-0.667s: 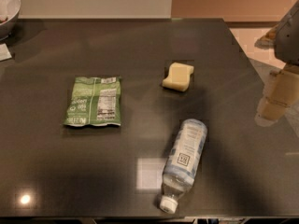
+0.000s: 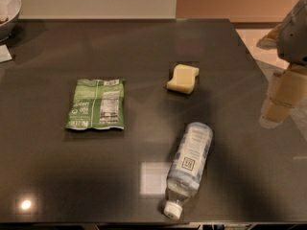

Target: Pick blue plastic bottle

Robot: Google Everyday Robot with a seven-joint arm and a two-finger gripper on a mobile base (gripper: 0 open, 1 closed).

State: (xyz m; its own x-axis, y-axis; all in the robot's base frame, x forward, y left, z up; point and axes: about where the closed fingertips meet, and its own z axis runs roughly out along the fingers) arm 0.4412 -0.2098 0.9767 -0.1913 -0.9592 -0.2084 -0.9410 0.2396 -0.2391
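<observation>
The blue plastic bottle lies on its side on the dark table, near the front edge, right of centre. Its white cap points toward the front edge and its label with a dark square logo faces up. My gripper hangs at the right side of the view, above the table's right edge. It is well to the right of the bottle, farther back, and not touching it.
A green snack packet lies flat left of centre. A pale yellow sponge sits behind the bottle. A white bowl stands at the far left corner, with a slip of paper beside it.
</observation>
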